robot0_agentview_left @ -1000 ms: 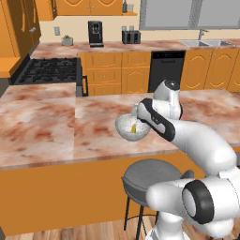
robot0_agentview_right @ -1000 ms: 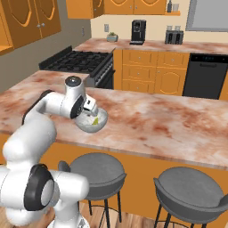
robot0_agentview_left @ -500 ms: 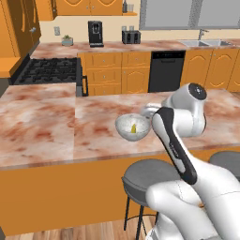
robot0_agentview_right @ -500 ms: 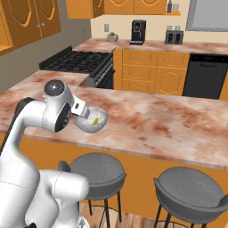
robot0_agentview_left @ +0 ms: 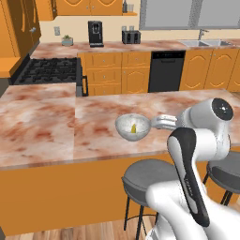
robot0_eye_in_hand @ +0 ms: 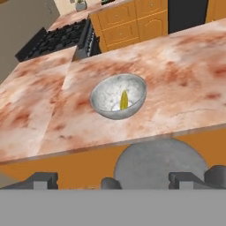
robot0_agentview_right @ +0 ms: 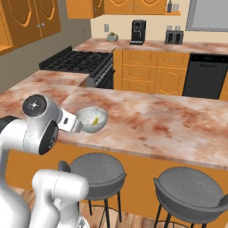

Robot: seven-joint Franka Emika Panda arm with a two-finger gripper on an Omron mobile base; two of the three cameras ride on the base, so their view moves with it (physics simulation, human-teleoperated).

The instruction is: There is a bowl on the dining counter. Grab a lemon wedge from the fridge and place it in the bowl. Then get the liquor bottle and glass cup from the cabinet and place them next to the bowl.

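A grey speckled bowl (robot0_agentview_left: pixel 125 125) stands near the front edge of the marble dining counter (robot0_agentview_left: pixel 56 126), with a yellow lemon wedge (robot0_agentview_left: pixel 133 128) lying inside it. In the hand view the bowl (robot0_eye_in_hand: pixel 105 96) and lemon wedge (robot0_eye_in_hand: pixel 124 99) sit ahead of my gripper (robot0_eye_in_hand: pixel 114 180), whose fingers (robot0_eye_in_hand: pixel 44 178) are wide apart with nothing between them. My gripper (robot0_agentview_left: pixel 158 123) hangs just right of the bowl, off the counter's front edge, open. From the right base view it is my gripper (robot0_agentview_right: pixel 73 124) that sits just left of the bowl (robot0_agentview_right: pixel 90 120). The liquor bottle and glass cup are on the shelf by the upper cabinets.
Grey bar stools (robot0_agentview_left: pixel 151 177) (robot0_agentview_right: pixel 192 189) stand below the counter's front edge. A black stove (robot0_agentview_left: pixel 47 70) sits behind the counter at the left. A coffee machine (robot0_agentview_left: pixel 95 33) and a dishwasher (robot0_agentview_left: pixel 166 70) line the back wall, with orange cabinets (robot0_agentview_right: pixel 35 15) above.
My hand has drawn back from over the bowl to beyond the counter's front edge, and the arm has folded up. The lemon wedge stays in the bowl.
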